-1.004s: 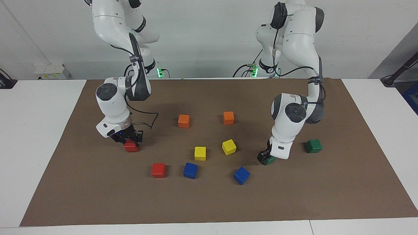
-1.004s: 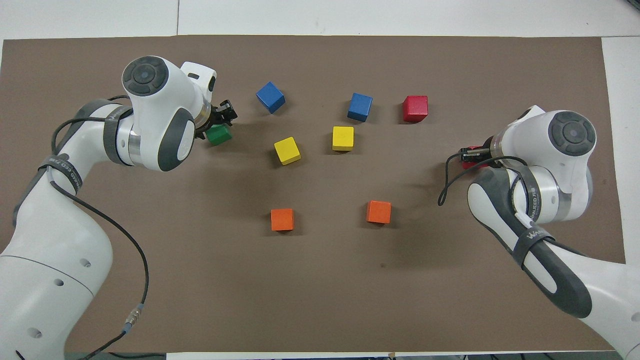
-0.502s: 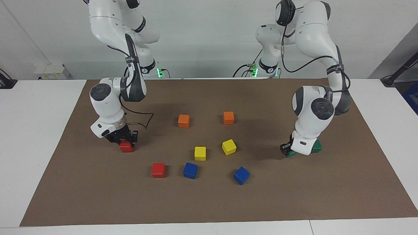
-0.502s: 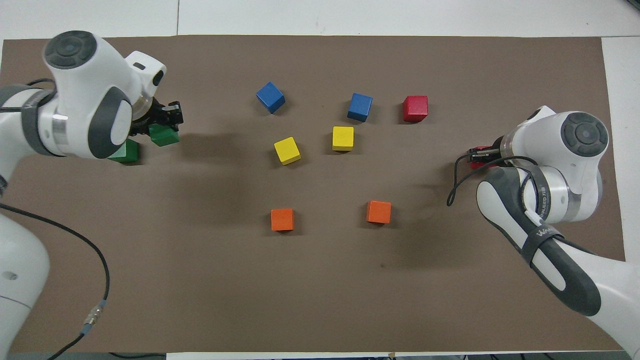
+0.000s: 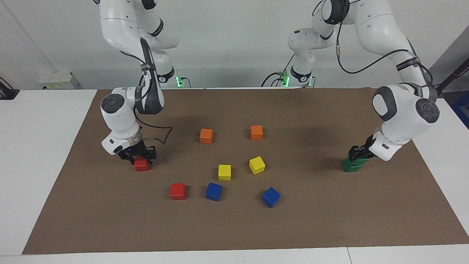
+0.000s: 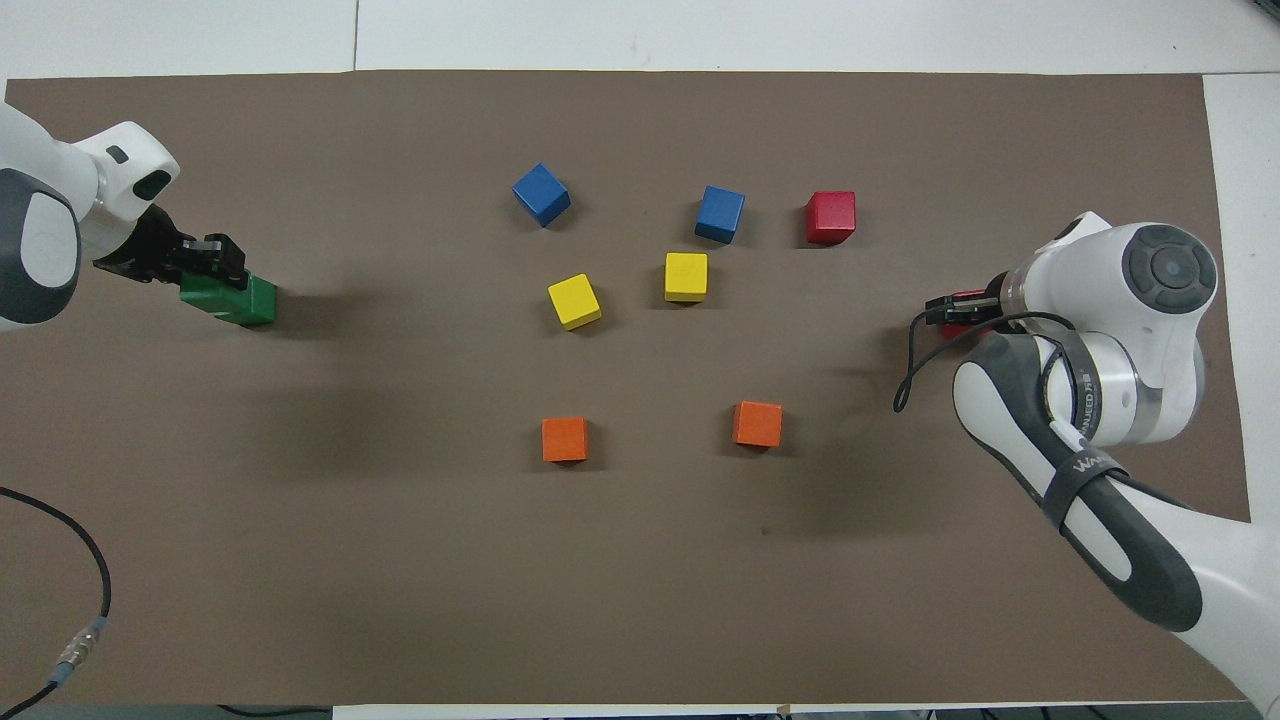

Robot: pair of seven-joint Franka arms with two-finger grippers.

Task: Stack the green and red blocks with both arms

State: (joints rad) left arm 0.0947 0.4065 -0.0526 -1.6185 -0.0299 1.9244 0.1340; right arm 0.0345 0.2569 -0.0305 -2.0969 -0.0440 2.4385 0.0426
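Observation:
My left gripper (image 5: 361, 153) (image 6: 210, 265) is shut on a dark green block (image 6: 203, 292). It holds this block right over the second green block (image 5: 351, 165) (image 6: 255, 300), which lies at the left arm's end of the mat. I cannot tell whether the two blocks touch. My right gripper (image 5: 138, 158) (image 6: 945, 312) is down at a red block (image 5: 142, 165) (image 6: 968, 297) that rests on the mat at the right arm's end. The other red block (image 5: 177, 191) (image 6: 831, 217) lies alone, farther from the robots.
Two orange cubes (image 5: 206, 135) (image 5: 256, 132) lie in the middle, nearer to the robots. Two yellow cubes (image 5: 224, 172) (image 5: 257, 165) and two blue cubes (image 5: 213, 191) (image 5: 270, 197) lie farther out. The brown mat (image 5: 234, 227) covers the white table.
My left arm has carried its green block toward its own end of the table, to over the second green block. My right gripper moved slightly toward its end with the red block, then stayed.

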